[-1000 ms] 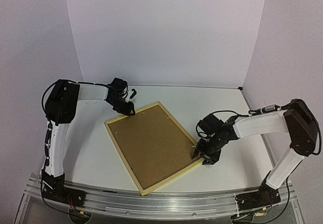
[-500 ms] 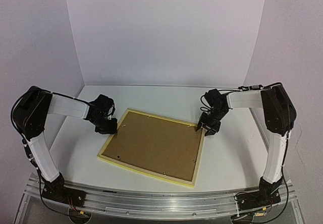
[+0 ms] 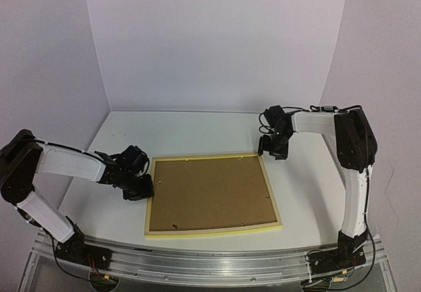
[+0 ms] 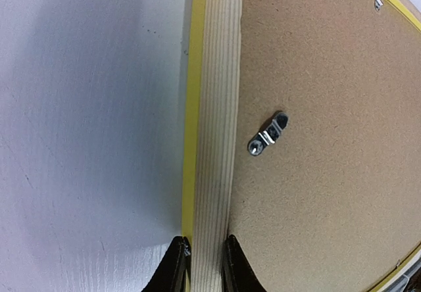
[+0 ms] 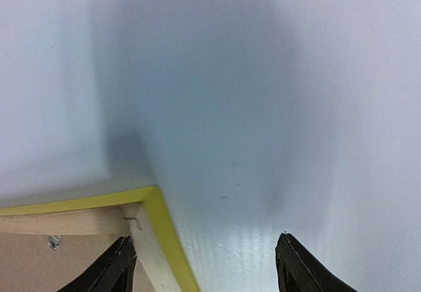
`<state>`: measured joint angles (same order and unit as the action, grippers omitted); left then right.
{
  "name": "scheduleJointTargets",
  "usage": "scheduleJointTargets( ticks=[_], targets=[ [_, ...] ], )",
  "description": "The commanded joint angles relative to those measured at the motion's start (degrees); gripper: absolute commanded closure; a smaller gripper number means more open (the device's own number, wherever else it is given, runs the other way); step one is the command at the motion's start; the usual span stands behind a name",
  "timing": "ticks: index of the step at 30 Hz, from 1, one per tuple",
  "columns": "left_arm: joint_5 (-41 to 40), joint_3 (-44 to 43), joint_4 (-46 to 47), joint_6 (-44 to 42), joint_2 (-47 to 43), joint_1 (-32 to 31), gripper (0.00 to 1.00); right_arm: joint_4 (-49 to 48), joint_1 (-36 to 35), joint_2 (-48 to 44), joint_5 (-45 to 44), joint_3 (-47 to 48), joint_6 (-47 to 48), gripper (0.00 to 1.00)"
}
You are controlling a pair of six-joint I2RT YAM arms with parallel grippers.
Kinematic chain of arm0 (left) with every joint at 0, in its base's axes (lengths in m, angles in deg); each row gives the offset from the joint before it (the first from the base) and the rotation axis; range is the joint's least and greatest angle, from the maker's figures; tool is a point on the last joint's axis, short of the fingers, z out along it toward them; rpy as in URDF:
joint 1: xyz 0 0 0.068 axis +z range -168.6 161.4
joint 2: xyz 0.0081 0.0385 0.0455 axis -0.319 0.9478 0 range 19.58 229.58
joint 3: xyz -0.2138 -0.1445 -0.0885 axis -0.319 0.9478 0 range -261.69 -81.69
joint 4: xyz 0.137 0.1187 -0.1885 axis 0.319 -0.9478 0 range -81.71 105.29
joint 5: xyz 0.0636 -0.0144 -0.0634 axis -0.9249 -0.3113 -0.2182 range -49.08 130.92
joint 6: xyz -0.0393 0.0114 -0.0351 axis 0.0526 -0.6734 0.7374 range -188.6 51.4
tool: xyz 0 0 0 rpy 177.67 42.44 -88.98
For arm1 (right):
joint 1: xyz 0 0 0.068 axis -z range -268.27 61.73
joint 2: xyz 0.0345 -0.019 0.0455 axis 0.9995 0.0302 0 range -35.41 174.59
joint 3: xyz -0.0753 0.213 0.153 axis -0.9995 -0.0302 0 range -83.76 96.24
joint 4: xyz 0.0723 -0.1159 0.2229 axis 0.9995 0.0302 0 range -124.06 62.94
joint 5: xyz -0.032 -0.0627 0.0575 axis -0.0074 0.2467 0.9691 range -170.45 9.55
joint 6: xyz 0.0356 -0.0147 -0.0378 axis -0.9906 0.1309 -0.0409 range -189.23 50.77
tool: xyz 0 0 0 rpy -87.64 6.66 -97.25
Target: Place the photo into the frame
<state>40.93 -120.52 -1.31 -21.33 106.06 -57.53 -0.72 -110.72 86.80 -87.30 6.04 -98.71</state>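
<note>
The frame [image 3: 210,228] lies face down on the table, its thin yellow border around a brown backing board [image 3: 210,193]. The photo is hidden or out of view. My left gripper [image 3: 146,188] is at the frame's left side. In the left wrist view it [image 4: 204,269] is shut on the pale wood rail [image 4: 217,108], one finger on each side. My right gripper [image 3: 268,152] is at the frame's far right corner. In the right wrist view it [image 5: 207,266] is open wide, with the yellow corner [image 5: 154,210] just inside its left finger [image 5: 118,269].
The white table [image 3: 191,131] is walled by white panels at the back and sides. Small metal clips [image 4: 266,135] hold the backing board [image 4: 329,141] in the frame. The frame's near edge lies close to the table's front edge.
The frame has turned from a diagonal lie to roughly square with the table's front edge. My left gripper swung nearer with the frame's left side; my right gripper moved to the far corner.
</note>
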Motion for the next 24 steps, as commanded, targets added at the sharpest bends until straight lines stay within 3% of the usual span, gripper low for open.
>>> scheduleJointTargets(
  ticks=[1,6,12,17,24],
  targets=[
    [0.9,1.0,-2.0,3.3,-2.3,0.1,1.0,3.5,0.0,-10.2,-8.4,1.2,1.4,0.29],
    [0.9,0.7,-1.8,3.0,-2.4,0.1,1.0,3.5,-5.7,-13.6,8.0,0.3,3.7,0.39],
    [1.0,0.5,-1.5,3.9,-1.2,0.1,1.0,2.6,-21.9,-4.5,31.5,5.7,5.5,0.61],
    [0.7,0.9,-0.9,4.5,-0.5,0.1,1.0,2.3,-30.4,4.9,41.8,13.0,6.3,0.82],
    [0.6,1.0,0.2,5.0,0.5,0.1,1.0,2.1,-34.6,10.4,44.8,16.0,6.9,0.92]
  ],
)
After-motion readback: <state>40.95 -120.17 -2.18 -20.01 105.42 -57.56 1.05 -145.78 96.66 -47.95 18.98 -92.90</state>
